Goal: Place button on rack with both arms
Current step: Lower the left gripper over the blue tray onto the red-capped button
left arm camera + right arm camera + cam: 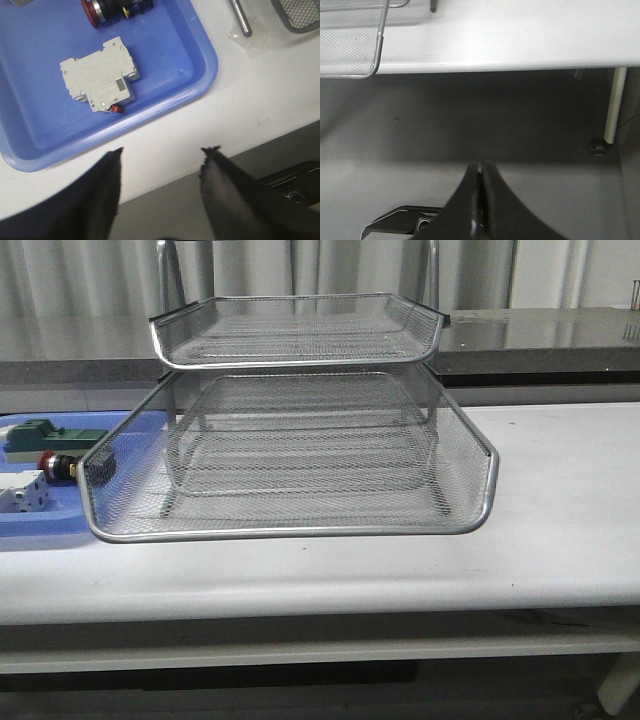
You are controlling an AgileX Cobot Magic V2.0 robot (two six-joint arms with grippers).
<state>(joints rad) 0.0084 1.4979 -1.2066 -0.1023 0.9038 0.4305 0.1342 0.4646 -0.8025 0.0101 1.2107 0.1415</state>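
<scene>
White worktop is carrying the rack beside a blue tray, where the button is lying. Left end effector is hanging spread; right end effector is sitting pressed together. Risk: the button rolling off on its rounded body during pickup. No readable labels.

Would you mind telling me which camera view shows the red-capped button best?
The left wrist view: the button lies close up in the blue tray, though cropped. The front view shows it small, behind the rack. The right wrist view misses it.
</scene>
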